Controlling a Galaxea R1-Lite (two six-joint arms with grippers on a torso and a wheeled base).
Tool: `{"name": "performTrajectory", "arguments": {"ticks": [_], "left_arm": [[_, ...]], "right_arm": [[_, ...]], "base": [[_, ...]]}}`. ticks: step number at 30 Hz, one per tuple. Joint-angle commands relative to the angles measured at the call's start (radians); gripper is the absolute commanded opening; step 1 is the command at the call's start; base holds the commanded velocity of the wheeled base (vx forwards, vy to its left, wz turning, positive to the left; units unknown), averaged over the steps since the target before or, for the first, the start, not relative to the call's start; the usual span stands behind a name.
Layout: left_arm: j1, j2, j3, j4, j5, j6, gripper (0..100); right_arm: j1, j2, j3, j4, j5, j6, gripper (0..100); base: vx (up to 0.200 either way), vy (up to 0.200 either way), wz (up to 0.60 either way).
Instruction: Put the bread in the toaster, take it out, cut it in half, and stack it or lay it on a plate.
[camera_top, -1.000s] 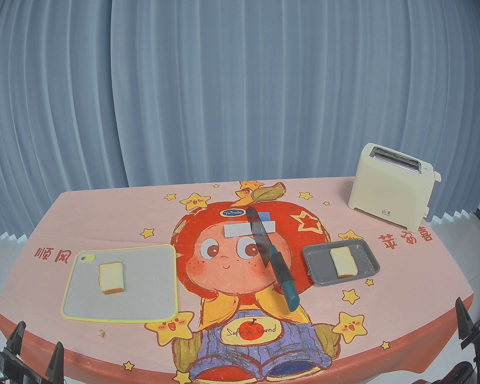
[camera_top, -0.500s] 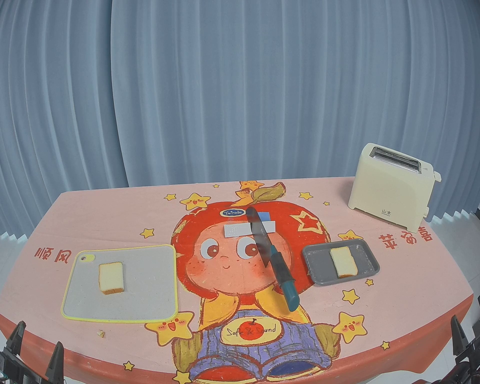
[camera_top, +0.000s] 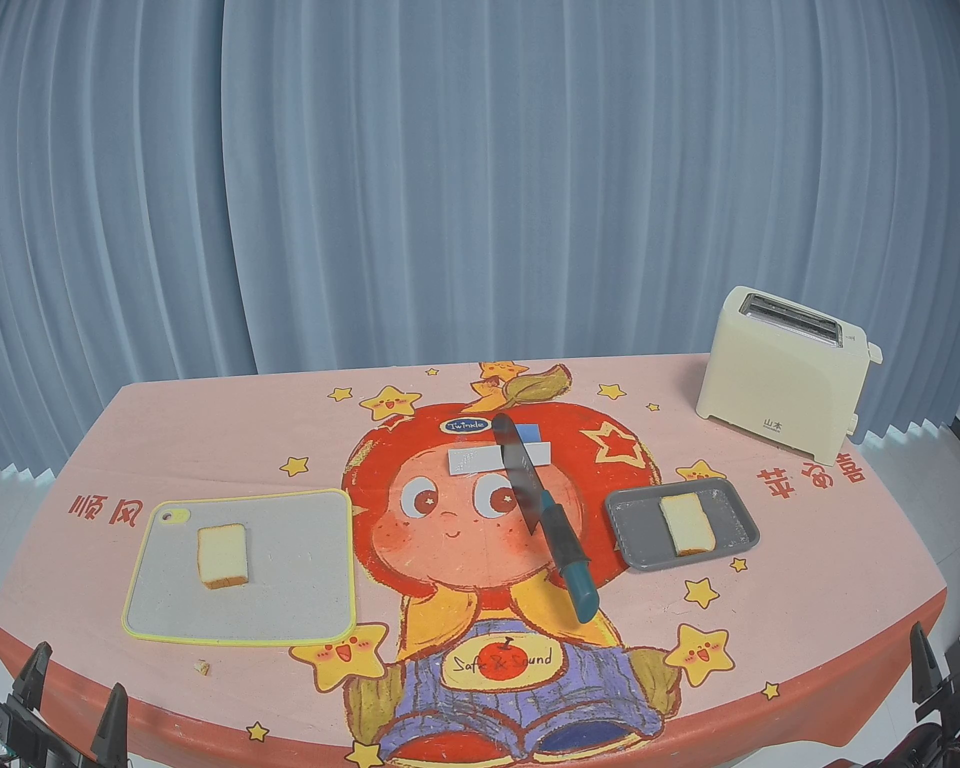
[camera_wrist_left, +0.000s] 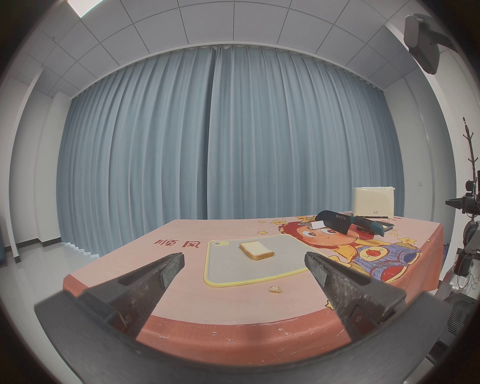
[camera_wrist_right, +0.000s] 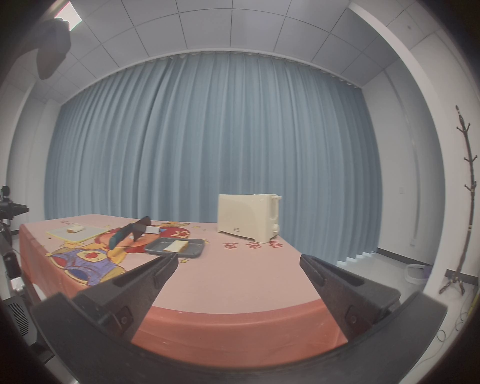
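Poking up, mostly cut off | left end effector (camera_top: 78, 670) | right end effector (camera_top: 935, 650)

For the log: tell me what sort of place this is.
Probably a staged test room, not a kitchen: a table with a cartoon cloth, a blue curtain as backdrop, office ceiling tiles.

Two bread slices (camera_top: 222, 556) (camera_top: 687, 523), one knife (camera_top: 545, 515), toaster (camera_top: 785, 372), tray (camera_top: 625, 520), board (camera_top: 290, 580); perhaps one crumb (camera_top: 202, 666).

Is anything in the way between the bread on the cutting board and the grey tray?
Yes. The knife lies between the cutting board holding that bread and the tray, handle toward the robot. A lifted carry would likely clear it.
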Motion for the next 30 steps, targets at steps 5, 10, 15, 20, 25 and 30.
{"name": "performTrajectory", "arguments": {"ticks": [5,10,15,20,25,30], "left_arm": [[0.0,-0.016,0.018,-0.001,0.0,0.0,100],[0.0,-0.016,0.018,-0.001,0.0,0.0,100],[0.0,-0.016,0.018,-0.001,0.0,0.0,100],[0.0,-0.016,0.018,-0.001,0.0,0.0,100],[0.0,-0.016,0.018,-0.001,0.0,0.0,100],[0.0,-0.016,0.018,-0.001,0.0,0.0,100]], "right_arm": [[0.001,0.003,0.013,0.004,-0.014,-0.001,100],[0.001,0.007,0.017,0.034,0.192,0.002,100],[0.001,0.007,0.013,0.06,0.222,0.004,100],[-0.025,0.007,0.013,0.059,0.203,0.009,100],[-0.211,-0.007,0.011,0.059,0.215,-0.011,100],[-0.174,-0.079,0.016,0.047,0.23,-0.019,100]], "base": [[0.0,0.0,0.0],[0.0,0.0,0.0],[0.0,0.0,0.0],[0.0,0.0,0.0],[0.0,0.0,0.0],[0.0,0.0,0.0]]}}
